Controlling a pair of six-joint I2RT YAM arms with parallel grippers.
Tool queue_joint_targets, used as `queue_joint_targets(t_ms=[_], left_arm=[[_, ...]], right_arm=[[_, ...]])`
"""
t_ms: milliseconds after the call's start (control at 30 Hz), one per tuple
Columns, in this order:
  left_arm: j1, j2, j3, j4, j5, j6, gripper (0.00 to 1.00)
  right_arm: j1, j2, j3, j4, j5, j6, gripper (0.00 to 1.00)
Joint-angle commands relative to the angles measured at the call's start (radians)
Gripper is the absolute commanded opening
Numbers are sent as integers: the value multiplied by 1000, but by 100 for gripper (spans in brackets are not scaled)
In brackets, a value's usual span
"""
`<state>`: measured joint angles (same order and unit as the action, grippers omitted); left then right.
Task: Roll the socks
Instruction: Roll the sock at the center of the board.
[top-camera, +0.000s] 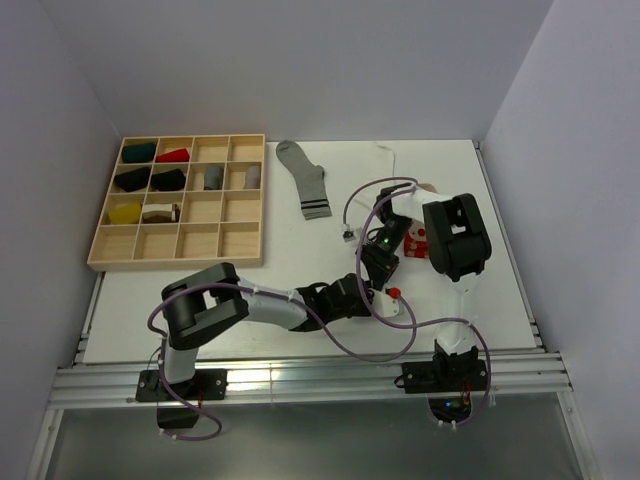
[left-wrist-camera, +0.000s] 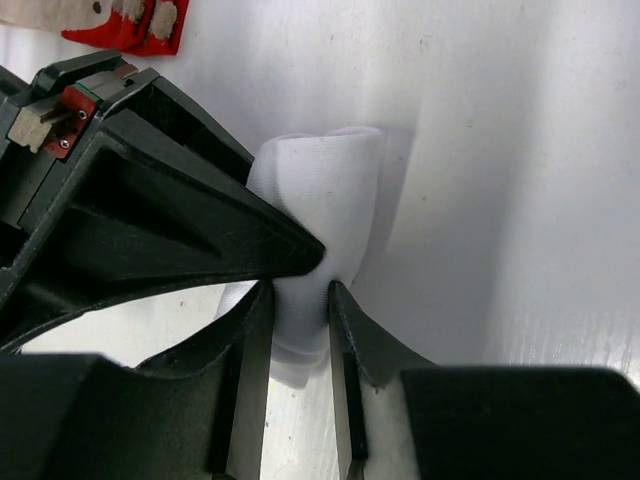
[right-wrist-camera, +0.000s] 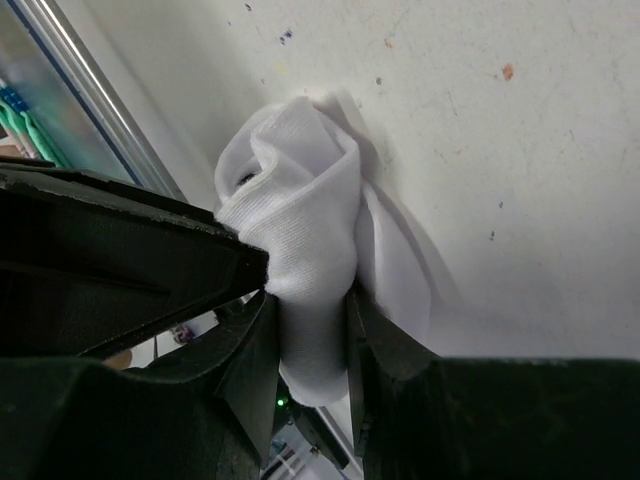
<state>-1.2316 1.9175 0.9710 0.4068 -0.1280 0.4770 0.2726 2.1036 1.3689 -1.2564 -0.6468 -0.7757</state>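
A white sock rolled into a bundle (right-wrist-camera: 300, 190) is held by both grippers where the arms meet, right of the table's middle. My left gripper (left-wrist-camera: 300, 300) is shut on the lower end of the roll (left-wrist-camera: 320, 190), and its place in the top view is (top-camera: 375, 300). My right gripper (right-wrist-camera: 310, 310) is shut on the same roll, reaching in from above (top-camera: 385, 280). A grey-white sock with dark stripes (top-camera: 305, 180) lies flat at the back centre. The red-and-white patterned end of another sock (top-camera: 418, 242) lies by the right arm and also shows in the left wrist view (left-wrist-camera: 130, 22).
A wooden compartment tray (top-camera: 245, 205) stands at the back left, with several rolled socks in its left cells. A thin white piece (top-camera: 388, 152) lies near the back edge. The metal rail (top-camera: 300, 380) runs along the table's near edge.
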Motion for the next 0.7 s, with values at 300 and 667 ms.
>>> queue_joint_targets(t_ms=[300, 667], left_arm=[[4, 107, 100, -273, 180, -95, 15], [17, 87, 89, -231, 39, -89, 46]], right_arm=[[-6, -40, -14, 112, 52, 10, 45], [-7, -22, -21, 127, 75, 33, 29]])
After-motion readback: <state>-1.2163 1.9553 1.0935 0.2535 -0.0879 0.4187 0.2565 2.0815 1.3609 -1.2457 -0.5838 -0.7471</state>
